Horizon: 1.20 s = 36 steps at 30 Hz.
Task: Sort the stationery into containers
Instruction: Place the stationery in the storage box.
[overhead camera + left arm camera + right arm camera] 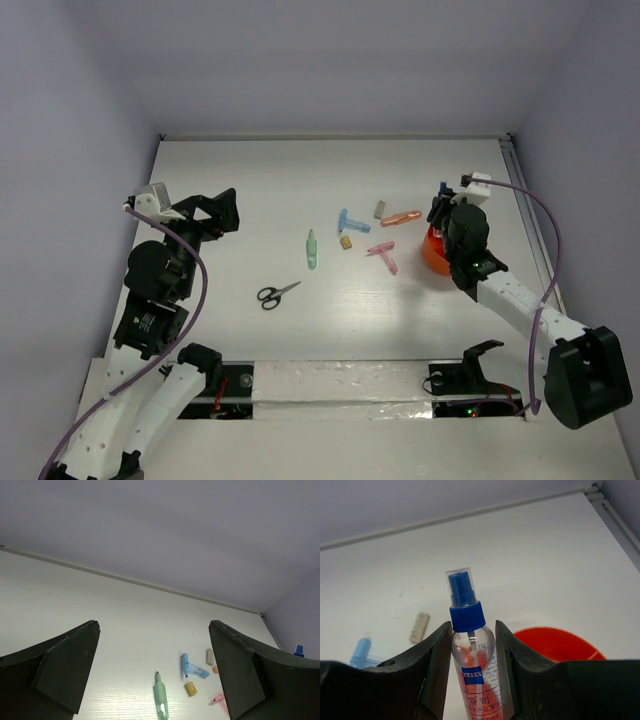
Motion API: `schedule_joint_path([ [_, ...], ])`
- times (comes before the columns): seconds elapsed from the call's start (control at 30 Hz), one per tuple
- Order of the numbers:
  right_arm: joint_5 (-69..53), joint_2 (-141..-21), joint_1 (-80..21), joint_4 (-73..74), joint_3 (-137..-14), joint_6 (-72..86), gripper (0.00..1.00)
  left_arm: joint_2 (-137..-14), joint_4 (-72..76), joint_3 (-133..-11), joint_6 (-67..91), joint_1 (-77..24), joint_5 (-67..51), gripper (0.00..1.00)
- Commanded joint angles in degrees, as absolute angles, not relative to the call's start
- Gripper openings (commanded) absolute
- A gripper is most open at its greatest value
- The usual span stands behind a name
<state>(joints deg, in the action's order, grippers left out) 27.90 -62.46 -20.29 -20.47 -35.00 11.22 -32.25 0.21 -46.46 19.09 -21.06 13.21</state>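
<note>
My right gripper (441, 208) (473, 630) is shut on a clear spray bottle with a blue cap (464, 597) and holds it upright. It hovers at the left edge of the orange-red bowl (433, 256) (560, 642). My left gripper (216, 212) (154, 630) is open and empty at the table's left, raised and facing the items. Black-handled scissors (277, 294) lie centre-left. A pale green stick (312, 248) (161, 697), light blue T-piece (352, 222) (191, 667), tan block (346, 242) (190, 688), pink T-piece (384, 255) and pink tube (400, 218) lie mid-table.
A small grey-beige eraser-like piece (380, 209) (419, 627) lies behind the pink tube. A metal rail (530, 220) runs along the table's right edge. Pale walls close in the back and both sides.
</note>
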Motion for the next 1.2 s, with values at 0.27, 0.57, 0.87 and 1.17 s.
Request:
schedule_joint_path([
  [0.27,29.4,-66.4,-18.1,-30.8,-31.6,12.8,0.02,-33.2,2.6,-46.0,19.1,-21.4,12.4,0.89],
  [0.57,27.2,-66.1,-18.1,-38.3,-25.8,11.7,0.08,-33.2,2.7,-46.0,19.2,-21.4,12.1,0.89],
  [0.87,25.7,-68.6,-18.1,-47.6,-23.5,9.8,0.10,-33.7,2.9,-45.9,19.4,-21.4,11.3,0.89],
  [1.17,24.6,-65.7,-18.1,-50.5,-20.5,8.9,0.34,-33.7,2.8,-46.0,19.3,-21.4,11.3,0.89],
])
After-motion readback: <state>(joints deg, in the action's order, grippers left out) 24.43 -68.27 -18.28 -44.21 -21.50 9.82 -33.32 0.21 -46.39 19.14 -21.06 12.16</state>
